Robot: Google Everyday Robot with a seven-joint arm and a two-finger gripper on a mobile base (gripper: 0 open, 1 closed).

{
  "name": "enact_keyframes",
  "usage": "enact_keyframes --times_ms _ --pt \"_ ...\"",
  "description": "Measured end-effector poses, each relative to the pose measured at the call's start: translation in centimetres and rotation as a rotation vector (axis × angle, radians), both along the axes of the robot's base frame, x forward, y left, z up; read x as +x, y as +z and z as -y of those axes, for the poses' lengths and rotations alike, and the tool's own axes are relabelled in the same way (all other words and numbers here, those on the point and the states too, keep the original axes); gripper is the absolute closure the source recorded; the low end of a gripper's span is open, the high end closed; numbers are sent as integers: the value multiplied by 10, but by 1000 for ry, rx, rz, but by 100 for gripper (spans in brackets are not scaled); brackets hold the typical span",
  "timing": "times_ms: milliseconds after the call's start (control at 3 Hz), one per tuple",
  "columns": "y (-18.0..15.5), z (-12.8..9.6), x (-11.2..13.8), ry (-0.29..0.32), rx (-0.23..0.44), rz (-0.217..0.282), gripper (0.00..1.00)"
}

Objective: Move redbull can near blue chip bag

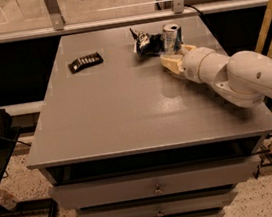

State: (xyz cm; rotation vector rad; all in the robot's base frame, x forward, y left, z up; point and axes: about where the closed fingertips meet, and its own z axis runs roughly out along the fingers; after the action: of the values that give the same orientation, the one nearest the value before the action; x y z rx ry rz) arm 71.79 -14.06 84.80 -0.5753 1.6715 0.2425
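Seems the placing step: can (171, 35) just beside bag (146, 44), pincer (176, 57) at its base; cannot tell whether gripping. Next: release, back away without tipping.

Redbull can (171, 35) in pincer (176, 55), beside bag (146, 44)
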Motion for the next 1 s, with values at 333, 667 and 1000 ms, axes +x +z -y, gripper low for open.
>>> enact_keyframes --times_ms 333,667,1000 --pt "0 -3 0 4 0 0 58" --pt "0 -5 0 6 1 0 36" --pt "0 -7 1 10 1 0 12"
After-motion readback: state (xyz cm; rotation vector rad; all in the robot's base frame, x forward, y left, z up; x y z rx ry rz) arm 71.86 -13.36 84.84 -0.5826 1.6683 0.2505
